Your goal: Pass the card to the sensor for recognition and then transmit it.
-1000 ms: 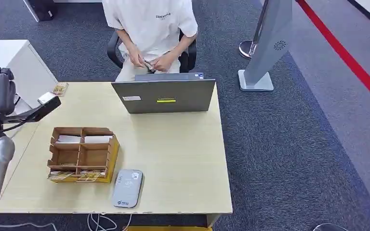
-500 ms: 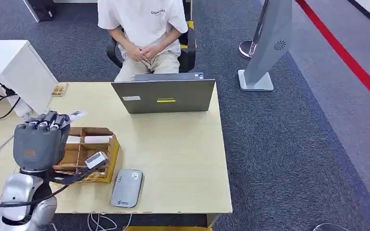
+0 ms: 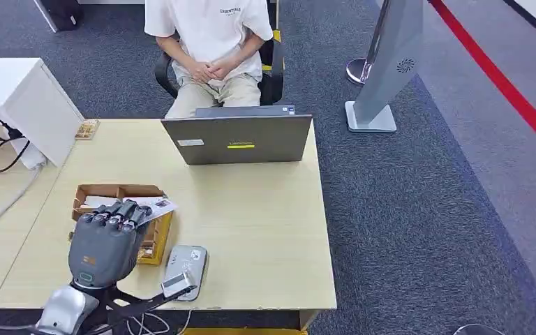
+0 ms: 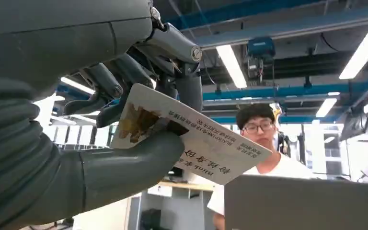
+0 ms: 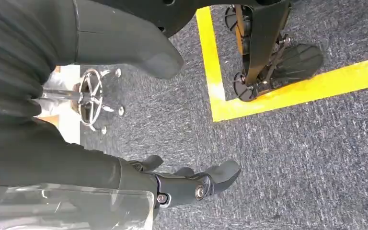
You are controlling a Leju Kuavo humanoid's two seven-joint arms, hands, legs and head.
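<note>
I have the card pinched in my left hand, thumb under one end, fingers on top, held above the box near the table front. It looks thin, light and stiff, probably slick, so I judge an end grip right, leaving the printed face free for the sensor, which lies just beside the box. My right hand hangs over the carpet, fingers loosely spread, holding nothing. A person sits behind the laptop; grey carpet surrounds the pale wooden table.
</note>
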